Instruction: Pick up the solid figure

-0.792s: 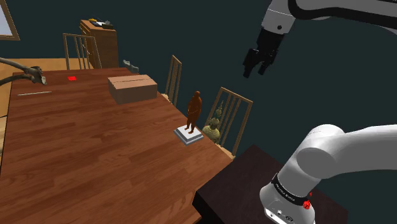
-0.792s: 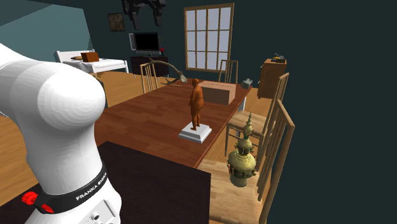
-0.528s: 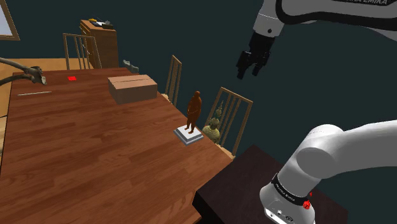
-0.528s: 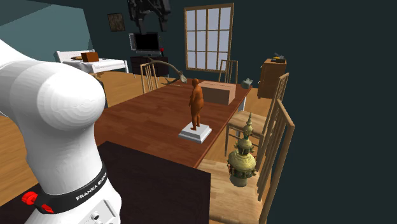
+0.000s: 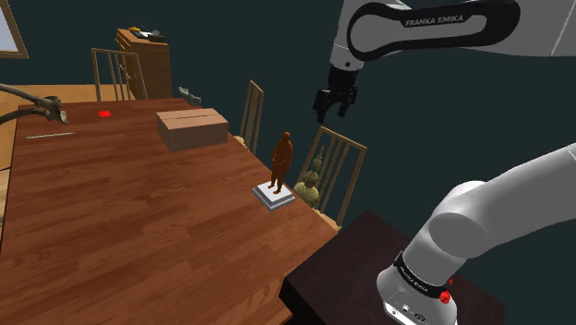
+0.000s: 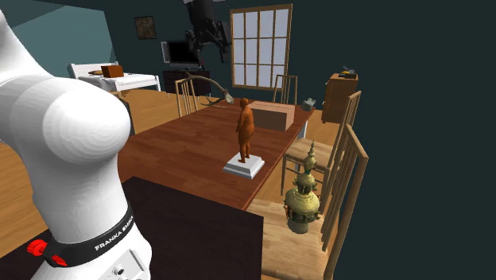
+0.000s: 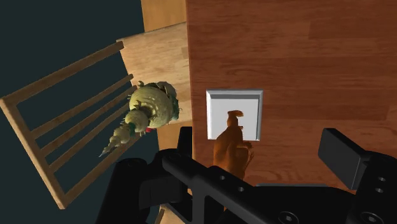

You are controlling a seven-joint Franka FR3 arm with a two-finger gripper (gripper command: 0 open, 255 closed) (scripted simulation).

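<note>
Fingers [image 7: 342, 156] spread apart, high over the brown figure [image 5: 282, 159] standing by the table [image 5: 138, 212] edge.

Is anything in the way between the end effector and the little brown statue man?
No, nothing visible is. The open end effector hangs high above the brown figure with just air between them. The spiky brass-coloured ornament sits on the chair beside the table, off to one side.

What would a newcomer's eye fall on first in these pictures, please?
The reddish-brown figure on its white base stands upright near the edge of the wooden table. The black gripper hangs open high above it. A brassy spired ornament sits on the chair beside the table.
</note>
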